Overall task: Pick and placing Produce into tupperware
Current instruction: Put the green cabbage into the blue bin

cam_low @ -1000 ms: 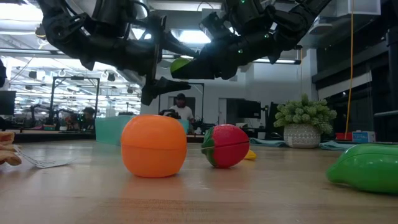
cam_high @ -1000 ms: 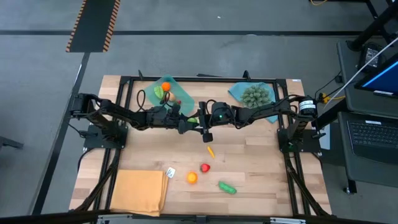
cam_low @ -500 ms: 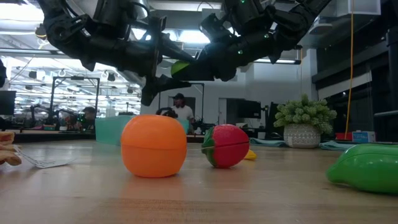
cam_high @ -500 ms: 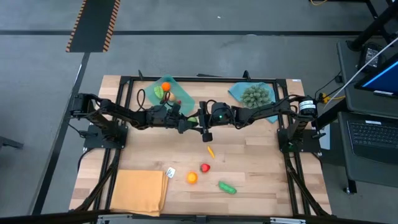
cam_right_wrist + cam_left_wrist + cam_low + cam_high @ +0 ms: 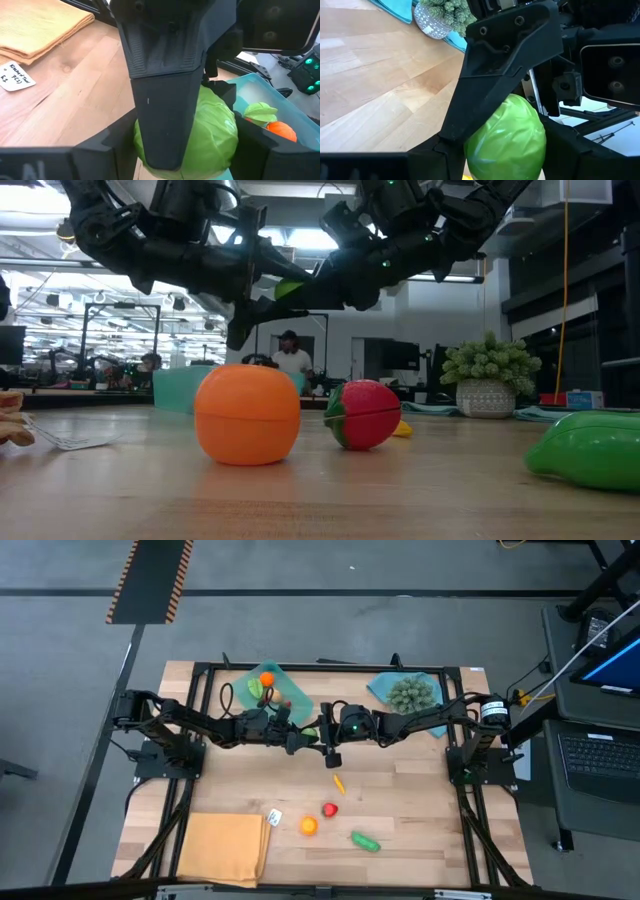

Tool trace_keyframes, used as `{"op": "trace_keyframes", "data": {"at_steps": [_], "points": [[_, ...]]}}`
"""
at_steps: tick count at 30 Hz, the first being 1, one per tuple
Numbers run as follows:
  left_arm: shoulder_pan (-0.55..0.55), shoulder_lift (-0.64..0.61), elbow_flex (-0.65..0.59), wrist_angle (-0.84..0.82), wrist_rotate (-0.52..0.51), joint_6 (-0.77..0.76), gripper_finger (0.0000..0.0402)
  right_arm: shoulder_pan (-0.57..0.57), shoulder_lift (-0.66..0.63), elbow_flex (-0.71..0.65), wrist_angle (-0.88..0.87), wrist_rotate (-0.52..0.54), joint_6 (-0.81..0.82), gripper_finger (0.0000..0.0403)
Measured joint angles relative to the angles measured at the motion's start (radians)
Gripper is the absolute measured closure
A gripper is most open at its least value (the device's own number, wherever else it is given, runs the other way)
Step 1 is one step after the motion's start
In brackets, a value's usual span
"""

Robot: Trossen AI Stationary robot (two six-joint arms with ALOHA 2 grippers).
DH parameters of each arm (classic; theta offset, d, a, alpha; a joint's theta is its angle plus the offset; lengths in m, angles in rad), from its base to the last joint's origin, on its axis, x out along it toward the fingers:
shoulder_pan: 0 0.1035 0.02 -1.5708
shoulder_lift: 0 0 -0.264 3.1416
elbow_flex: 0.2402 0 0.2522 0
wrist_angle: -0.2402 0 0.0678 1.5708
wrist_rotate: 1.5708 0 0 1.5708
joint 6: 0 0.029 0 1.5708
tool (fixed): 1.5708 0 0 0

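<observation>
The left gripper closed; wrist views reveal green cabbage (image 5: 506, 135).

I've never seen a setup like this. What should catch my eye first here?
Two dark arms meet above the middle of the table, the left gripper and the right gripper both closed around one green cabbage held in the air. Just behind them lies the teal tupperware, already holding an orange piece. Toward the front edge, more produce waits on the wood: an orange, a red piece and a green pod.
</observation>
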Motion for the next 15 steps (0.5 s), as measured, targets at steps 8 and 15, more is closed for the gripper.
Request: {"op": "trace_keyframes", "data": {"at_steps": [8, 15], "points": [[0.000, 0.000, 0.000, 0.004, 0.013, 0.024, 0.0210, 0.000, 0.000, 0.000, 0.006, -0.002, 0.005, 0.0139], [0.015, 0.000, 0.000, 0.002, 0.051, 0.030, 0.0215, -0.001, 0.000, 0.000, 0.017, 0.000, 0.016, 0.0102]]}}
